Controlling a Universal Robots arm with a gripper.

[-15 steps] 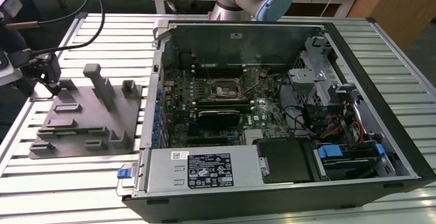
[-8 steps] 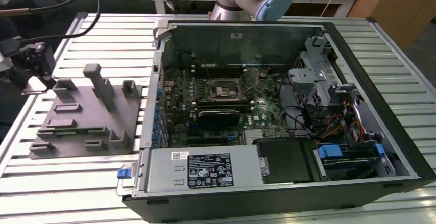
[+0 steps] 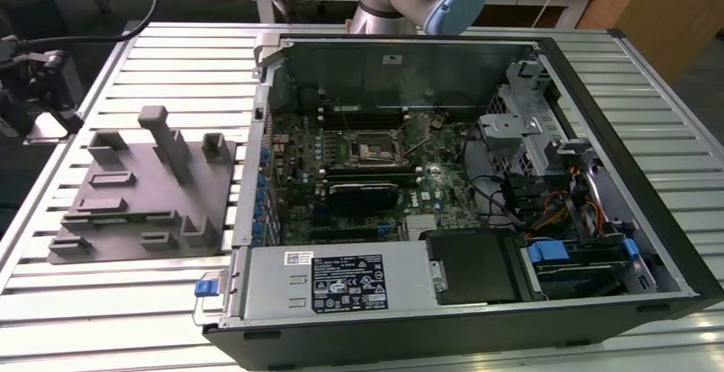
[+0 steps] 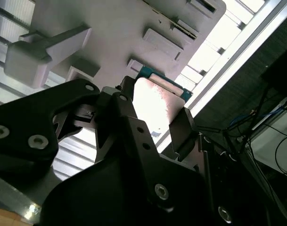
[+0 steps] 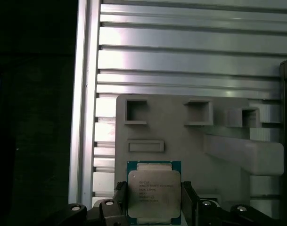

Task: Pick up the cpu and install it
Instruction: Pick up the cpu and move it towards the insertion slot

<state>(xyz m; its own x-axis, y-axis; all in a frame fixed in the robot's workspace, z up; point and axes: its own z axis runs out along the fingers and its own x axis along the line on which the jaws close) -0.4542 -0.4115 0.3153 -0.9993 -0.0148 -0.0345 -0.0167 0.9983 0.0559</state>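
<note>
First wrist view: claw (image 5: pixel 153 189) clamps cpu (image 5: pixel 154 194) over tray (image 5: pixel 181 136); print unreadable.

A slatted aluminium table (image 3: pixel 125 313) with long parallel ribs carries two things. A grey moulded tray (image 3: pixel 119 198), with upright posts and small raised pockets, lies flat towards the exterior view's left. An open black desktop computer case (image 3: pixel 453 335) lies on its side just beside the tray and takes up the middle and the exterior view's right. In the first wrist view the tray (image 5: pixel 181 136) lies flat across the ribs of the table (image 5: pixel 181 61), near the table's edge rail.
</note>
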